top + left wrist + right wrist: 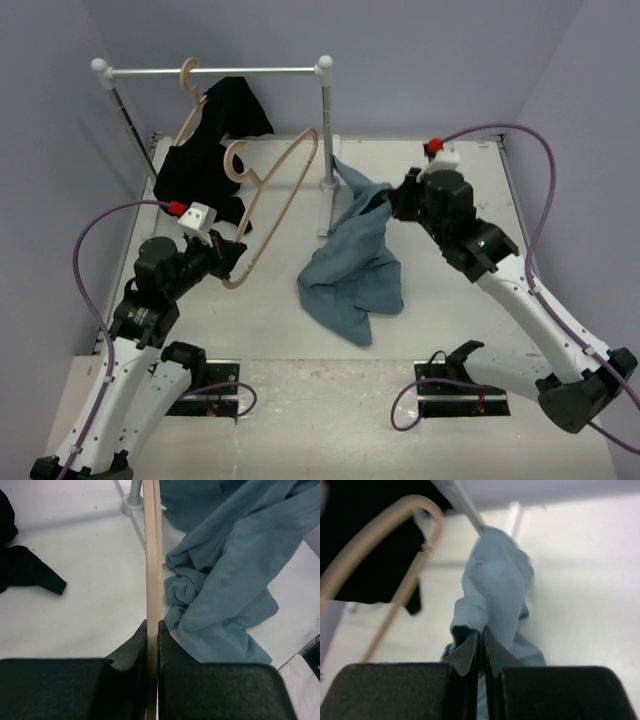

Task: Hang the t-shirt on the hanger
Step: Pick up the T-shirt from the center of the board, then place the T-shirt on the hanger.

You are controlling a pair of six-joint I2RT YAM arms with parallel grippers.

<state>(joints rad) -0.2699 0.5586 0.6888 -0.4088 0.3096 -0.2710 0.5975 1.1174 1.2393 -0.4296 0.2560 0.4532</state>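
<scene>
The left pincer [230, 262] clenches the hanger [285, 182] by its lower arm, angling it toward one o'clock, while the right pincer [398, 207] grips the t-shirt [350, 275], heaped mid-bench [270, 335], lifting its one-o'clock edge, seemingly for threading.

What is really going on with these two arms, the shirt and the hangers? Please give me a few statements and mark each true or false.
1. The left gripper is shut on the wooden hanger. True.
2. The right gripper hangs open above the shirt. False: it is shut on a fold of the blue t-shirt.
3. The black garment hangs from the metal rail. True.
4. The blue t-shirt is already on the wooden hanger. False: it is not on it, and much of it lies bunched on the table.
</scene>
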